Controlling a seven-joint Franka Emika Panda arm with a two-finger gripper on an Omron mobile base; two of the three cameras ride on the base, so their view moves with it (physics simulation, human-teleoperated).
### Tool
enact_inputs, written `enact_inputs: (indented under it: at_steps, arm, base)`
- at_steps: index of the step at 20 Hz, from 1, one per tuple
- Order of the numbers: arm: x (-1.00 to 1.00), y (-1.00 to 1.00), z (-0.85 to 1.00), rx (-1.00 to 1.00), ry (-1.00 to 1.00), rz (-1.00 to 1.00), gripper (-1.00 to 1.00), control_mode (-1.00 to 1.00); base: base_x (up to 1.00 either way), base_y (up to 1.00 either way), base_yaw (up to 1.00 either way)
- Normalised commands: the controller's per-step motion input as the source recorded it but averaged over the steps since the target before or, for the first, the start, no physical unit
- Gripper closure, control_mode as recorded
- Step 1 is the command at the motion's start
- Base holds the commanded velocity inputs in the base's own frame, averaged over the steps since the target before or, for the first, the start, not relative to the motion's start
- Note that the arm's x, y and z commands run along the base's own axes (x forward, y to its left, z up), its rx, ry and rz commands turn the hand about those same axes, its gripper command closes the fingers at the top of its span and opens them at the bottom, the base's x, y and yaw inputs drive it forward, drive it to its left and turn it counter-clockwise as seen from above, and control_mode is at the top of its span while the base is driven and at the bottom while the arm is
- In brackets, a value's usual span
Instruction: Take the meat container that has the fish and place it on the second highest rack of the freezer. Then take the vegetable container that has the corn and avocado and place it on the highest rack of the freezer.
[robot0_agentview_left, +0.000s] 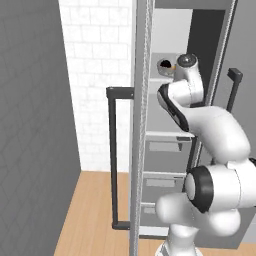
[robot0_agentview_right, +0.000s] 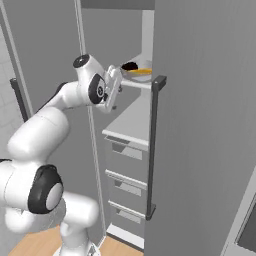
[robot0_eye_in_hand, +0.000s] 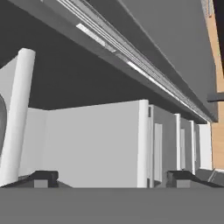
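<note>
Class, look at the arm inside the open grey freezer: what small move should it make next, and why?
Probably draw the gripper back out of the tall grey freezer: the rounded grey vegetable container, with yellow corn and dark avocado, already sits on a light-grey shelf, and the fingertips look open and empty.

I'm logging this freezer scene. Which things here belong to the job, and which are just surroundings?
Job:
- vegetable container on the highest rack
- corn
- avocado
- freezer
- pincer, open

Surroundings:
- freezer drawers
- tiled wall
- wooden floor
</note>
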Motion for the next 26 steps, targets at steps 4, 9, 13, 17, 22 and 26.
enact_inputs:
  at_steps: [4,9,13,17,22,26]
  arm:
    - [-1.00,-0.83,-0.54,0.07,-0.29,0.00,-1.00,-1.00]
    - [-1.00,-0.65,-0.30,0.11,-0.19,-0.04,-1.00,-1.00]
    - [0.00,0.00,0.00,0.00,0.00,0.00,-1.00,1.00]
    - [0.00,0.00,0.00,0.00,0.00,0.00,-1.00,1.00]
    - [0.00,0.00,0.00,0.00,0.00,0.00,-1.00,1.00]
    - [0.00,0.00,0.00,0.00,0.00,0.00,-1.00,1.00]
  base:
    - [0.00,0.00,0.00]
    - [0.00,0.00,0.00]
    - [-1.00,-0.41,-0.07]
    - [-1.00,-0.56,-0.16]
    - [-1.00,-1.00,-0.23]
    - [-0.70,-1.00,-0.33]
